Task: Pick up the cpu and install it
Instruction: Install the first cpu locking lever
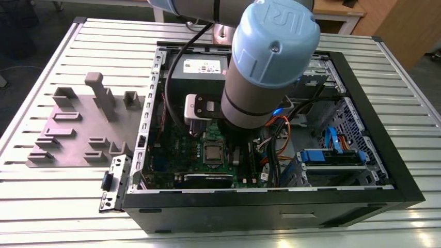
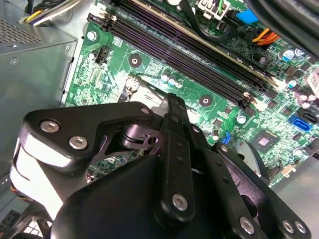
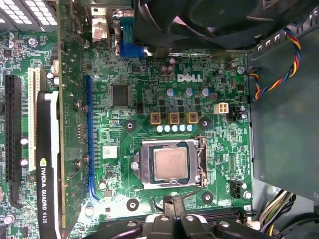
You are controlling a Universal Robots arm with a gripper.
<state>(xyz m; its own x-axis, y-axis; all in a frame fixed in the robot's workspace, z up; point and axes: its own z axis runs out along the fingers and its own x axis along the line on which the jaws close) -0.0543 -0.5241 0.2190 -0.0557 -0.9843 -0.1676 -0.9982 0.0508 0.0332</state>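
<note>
cpu [image 3: 170,164] is sitting flat in the socket frame [image 3: 140,167] on the green motherboard [image 3: 134,107], silver top facing up, frame edges around all four sides; in the exterior view it's the small silver square [image 1: 212,153] near the middle of the board, inside the open computer case [image 1: 358,175]. Gripper [image 3: 172,205] is just off the socket's edge in the first wrist view, black tip over the bare board beside the frame, not touching the cpu. Fingers [image 2: 175,112] look pressed together with nothing between them in the second wrist view, black linkage bunched behind. Around the socket: row of tan and silver capacitors [image 3: 174,118] on the far side from the gripper, black fan [image 3: 209,20] past those, graphics card [image 3: 47,159] standing on edge well apart from the socket. In the exterior view the arm [image 1: 265,62] reaches down into the case from 12 o'clock, grey power supply box [image 1: 200,70] at 11 o'clock of the cpu, blue cables [image 1: 334,150] at 3 o'clock. Case rests on a slatted metal surface [image 1: 62,206]; grey fixture tray [image 1: 76,129] lies at 9 o'clock, outside the case.
</note>
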